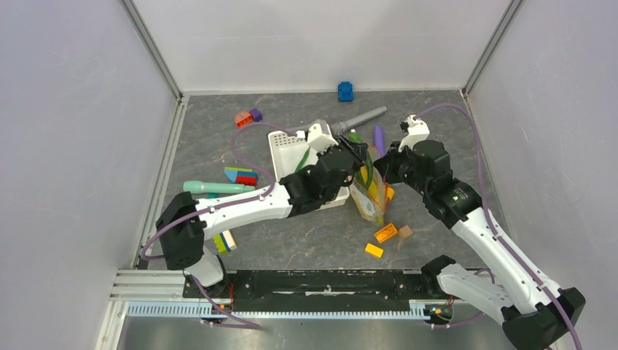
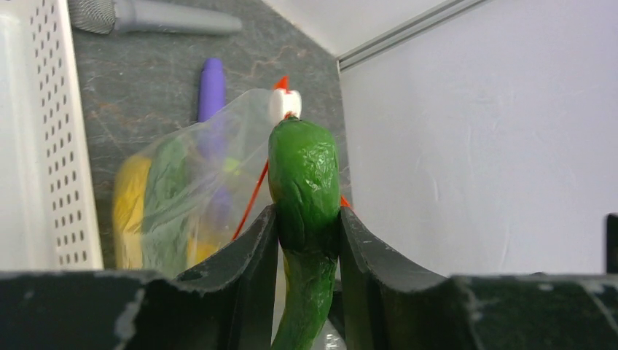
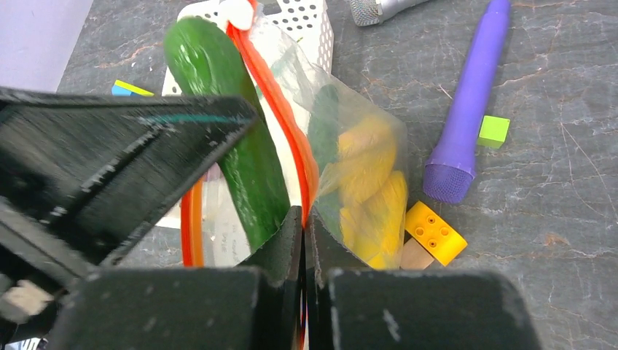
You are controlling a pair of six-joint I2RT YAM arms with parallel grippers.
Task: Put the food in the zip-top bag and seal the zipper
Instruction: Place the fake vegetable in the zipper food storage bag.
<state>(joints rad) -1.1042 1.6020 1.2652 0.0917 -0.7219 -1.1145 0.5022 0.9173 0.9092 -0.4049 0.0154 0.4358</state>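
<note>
left hand (image 2: 307, 219) clamps cucumber (image 2: 302, 164); right hand (image 3: 302, 215) pinches zipper (image 3: 288, 120); zip-top bag (image 3: 302, 73) holds yellow pieces (image 3: 368, 182)

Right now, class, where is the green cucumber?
In the left wrist view the cucumber stands mid-frame, clamped in the left pincer, right at the zip-top bag's orange-red mouth, with the white basket to its left.

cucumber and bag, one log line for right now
left gripper: shut on cucumber | right gripper: shut on zipper | bag: mouth open, yellow food inside | cucumber: at bag mouth
</note>
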